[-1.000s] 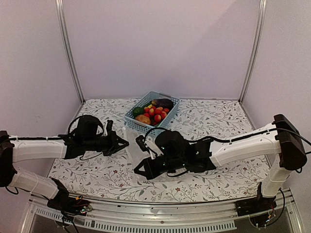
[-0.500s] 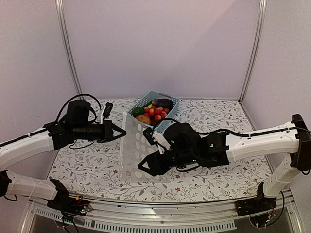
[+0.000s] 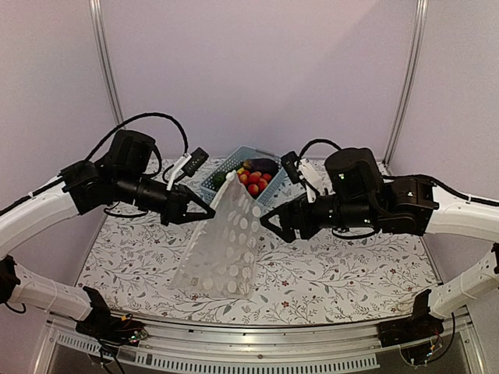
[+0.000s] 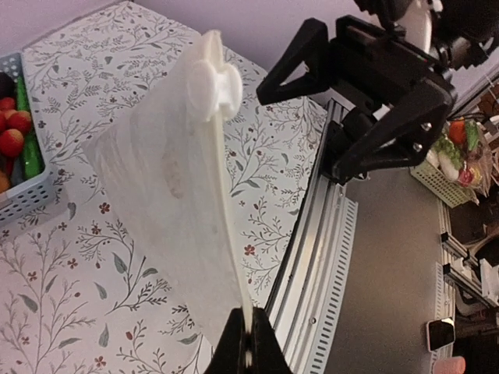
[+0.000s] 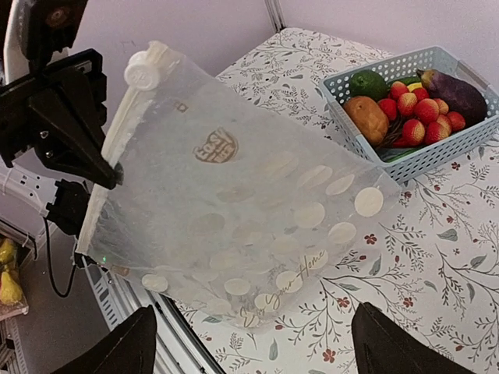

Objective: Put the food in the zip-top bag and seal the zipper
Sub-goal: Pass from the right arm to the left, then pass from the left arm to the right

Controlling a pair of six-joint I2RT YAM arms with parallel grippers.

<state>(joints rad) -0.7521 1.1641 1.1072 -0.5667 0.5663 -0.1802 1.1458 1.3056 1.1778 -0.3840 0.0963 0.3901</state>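
- Jaws of left gripper (image 3: 207, 213) pinch zip-top bag (image 3: 224, 249) at its mouth edge.
- Jaws of right gripper (image 3: 273, 227) are spread, near bag, apart.
- Bag hangs slanted over surface (image 3: 351, 265).
- Food (image 3: 251, 181) sits in basket (image 3: 209, 192) behind.

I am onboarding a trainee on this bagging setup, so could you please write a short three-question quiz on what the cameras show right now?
1. Short answer: what is the left gripper pinching?
2. True or false: the right gripper is shut on the zip-top bag.
3. Where is the food? A: in the bag. B: in the basket. C: in the right gripper.

Key
1. The edge of the zip-top bag.
2. False. Its jaws stand open.
3. B.
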